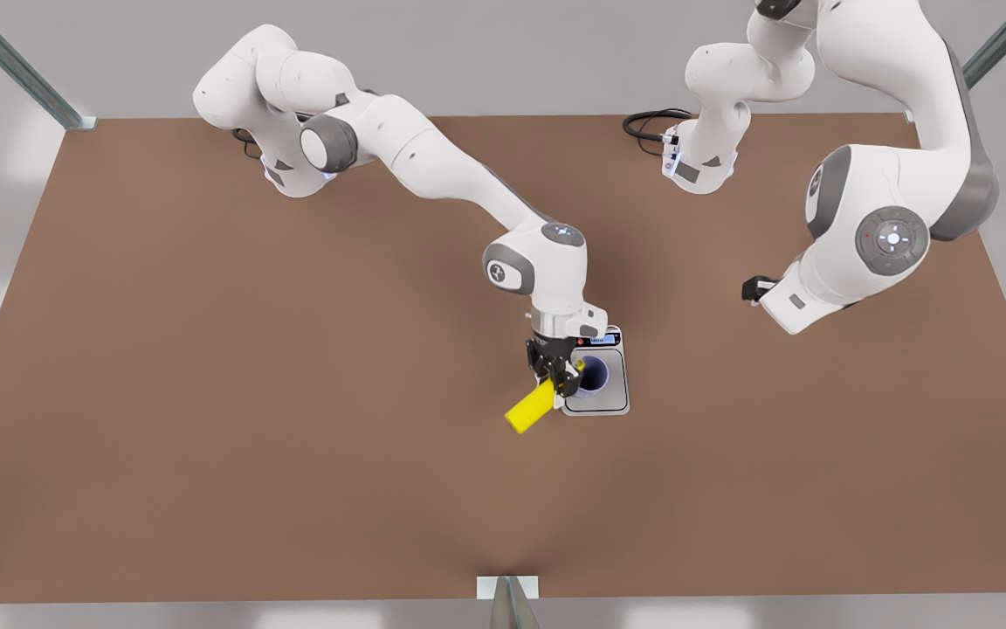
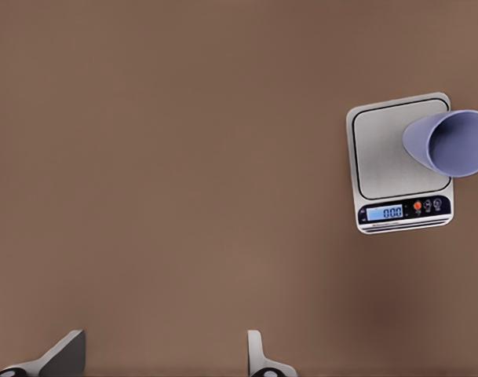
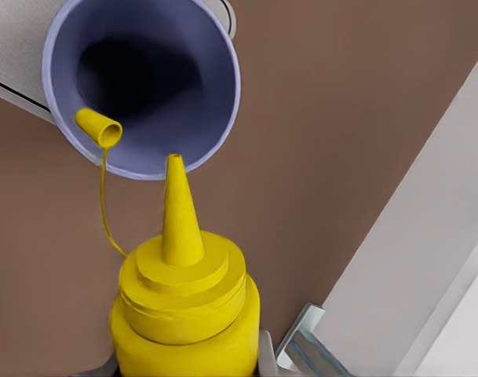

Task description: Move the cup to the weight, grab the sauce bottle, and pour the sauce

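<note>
Front view: the bottle (image 1: 529,409) is gripped by the right hand (image 1: 562,377) and tilted, nozzle toward the cup (image 1: 593,376), which sits on the scale (image 1: 612,404) mid-table (image 1: 206,393). The other arm is parked up at the front view's right, its hand (image 1: 756,288) well apart from everything.

Left wrist view: the left hand's fingers (image 2: 62,355) are spread with nothing between them, high over the table; the cup (image 2: 450,143) is on the scale (image 2: 388,157).

Right wrist view: the bottle (image 3: 184,314) is clamped, its tip just beside the cup (image 3: 144,78) rim, its cap (image 3: 99,128) dangling on a tether.
</note>
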